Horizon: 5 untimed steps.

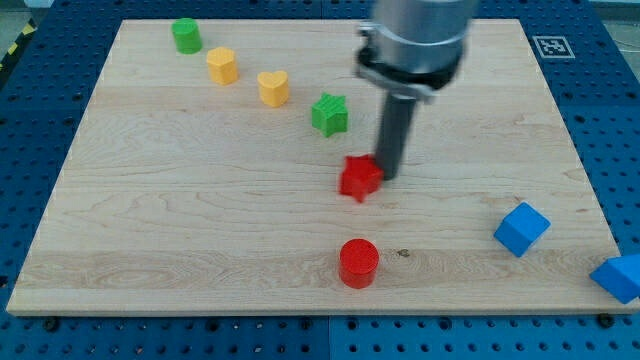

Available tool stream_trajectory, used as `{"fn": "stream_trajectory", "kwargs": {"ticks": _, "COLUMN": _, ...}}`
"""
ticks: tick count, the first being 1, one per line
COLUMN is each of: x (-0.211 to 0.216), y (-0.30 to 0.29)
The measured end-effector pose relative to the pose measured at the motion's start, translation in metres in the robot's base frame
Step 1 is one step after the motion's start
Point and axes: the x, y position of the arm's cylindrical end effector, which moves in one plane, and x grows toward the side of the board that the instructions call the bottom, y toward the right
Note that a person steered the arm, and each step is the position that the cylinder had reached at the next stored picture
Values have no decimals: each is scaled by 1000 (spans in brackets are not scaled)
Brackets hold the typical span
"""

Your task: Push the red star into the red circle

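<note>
The red star [359,178] lies near the middle of the wooden board [150,220]. My tip [386,177] is at the star's right edge, touching it or nearly so. The red circle [358,263] stands below the star, near the board's bottom edge, with a gap of bare wood between them. The arm's grey body and dark rod come down from the view's top.
A green star [329,114] lies just up and left of the red star. A yellow heart [273,88], a yellow block [222,66] and a green circle [186,36] run toward the top left. Two blue blocks [521,228] [617,277] sit at the bottom right.
</note>
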Motion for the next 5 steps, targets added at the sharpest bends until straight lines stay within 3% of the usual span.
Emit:
{"fn": "stream_trajectory", "kwargs": {"ticks": 1, "x": 0, "y": -42}}
{"fn": "stream_trajectory", "kwargs": {"ticks": 5, "x": 15, "y": -65}}
